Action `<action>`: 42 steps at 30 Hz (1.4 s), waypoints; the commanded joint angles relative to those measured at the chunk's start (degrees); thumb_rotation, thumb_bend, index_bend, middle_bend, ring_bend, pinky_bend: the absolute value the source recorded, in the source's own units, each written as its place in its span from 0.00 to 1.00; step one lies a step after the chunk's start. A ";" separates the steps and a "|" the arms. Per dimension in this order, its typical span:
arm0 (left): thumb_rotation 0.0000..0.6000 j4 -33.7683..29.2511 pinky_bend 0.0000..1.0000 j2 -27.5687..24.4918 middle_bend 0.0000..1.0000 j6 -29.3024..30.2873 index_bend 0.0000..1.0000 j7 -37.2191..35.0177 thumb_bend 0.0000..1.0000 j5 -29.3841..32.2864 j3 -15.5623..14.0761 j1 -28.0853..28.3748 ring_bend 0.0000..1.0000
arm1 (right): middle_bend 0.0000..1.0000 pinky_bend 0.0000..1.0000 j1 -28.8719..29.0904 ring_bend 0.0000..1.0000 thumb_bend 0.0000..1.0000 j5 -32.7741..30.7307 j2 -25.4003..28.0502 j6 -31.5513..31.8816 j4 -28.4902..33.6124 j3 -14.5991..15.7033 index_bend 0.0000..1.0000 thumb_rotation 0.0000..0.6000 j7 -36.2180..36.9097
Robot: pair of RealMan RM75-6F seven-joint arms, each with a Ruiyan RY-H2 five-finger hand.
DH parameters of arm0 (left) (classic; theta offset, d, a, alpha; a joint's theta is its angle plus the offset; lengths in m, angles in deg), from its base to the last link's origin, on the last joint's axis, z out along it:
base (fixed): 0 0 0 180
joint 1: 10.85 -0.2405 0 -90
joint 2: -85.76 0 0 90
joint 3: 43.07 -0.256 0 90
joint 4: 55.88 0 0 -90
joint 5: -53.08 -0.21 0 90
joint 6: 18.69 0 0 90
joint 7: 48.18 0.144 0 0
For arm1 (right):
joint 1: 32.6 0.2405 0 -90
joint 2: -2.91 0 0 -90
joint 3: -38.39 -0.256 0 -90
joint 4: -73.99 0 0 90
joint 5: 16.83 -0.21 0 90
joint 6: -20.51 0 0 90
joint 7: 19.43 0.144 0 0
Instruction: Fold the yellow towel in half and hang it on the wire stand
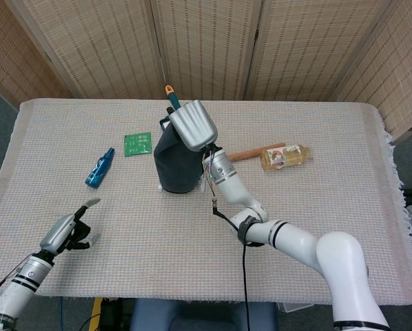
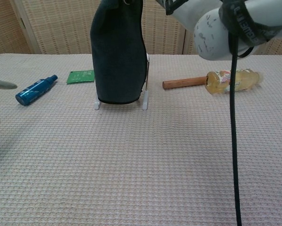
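**Towel held up in front of stand, grip not yet released**

Holding dark blue-grey folded cloth towel (image 1: 174, 163) (task calls it yellow; reads dark here) at its top w/ right hand (image 1: 192, 125), fingers curled over upper edge. Hanging in front of thin wire stand (image 2: 144, 100), lower end dropping nearly to tabletop, stand feet just showing beneath hem in chest view. Resting left hand (image 1: 67, 231) low at near-left table edge, fingers apart, gripping nothing.

Risks, as judged: towel landing uneven on top wire, so sliding off one side on release; light stand tipping or dragging if fingers snag fabric while pulling away. Also lint roller w/ white drum (image 1: 171, 96) just behind stand, possibly getting bumped during retreat.
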 commanded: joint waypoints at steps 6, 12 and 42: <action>1.00 0.30 0.86 0.27 0.98 -0.41 0.08 0.03 0.41 0.23 -0.08 -0.24 0.91 | 0.94 1.00 3.95 1.00 0.50 -0.77 -5.13 -4.05 -11.08 1.47 0.72 1.00 5.13; 1.00 0.58 0.86 0.51 0.98 -0.58 0.08 -0.32 0.41 0.28 -0.06 -0.37 0.91 | 0.94 1.00 5.54 1.00 0.48 -0.86 -7.41 -5.52 -16.83 2.13 0.72 1.00 7.34; 1.00 1.72 0.86 0.45 0.96 1.31 0.08 1.91 0.41 0.11 1.14 -1.09 0.90 | 0.91 1.00 -2.22 1.00 0.43 -2.63 -2.97 -2.97 -10.81 4.53 0.00 1.00 10.26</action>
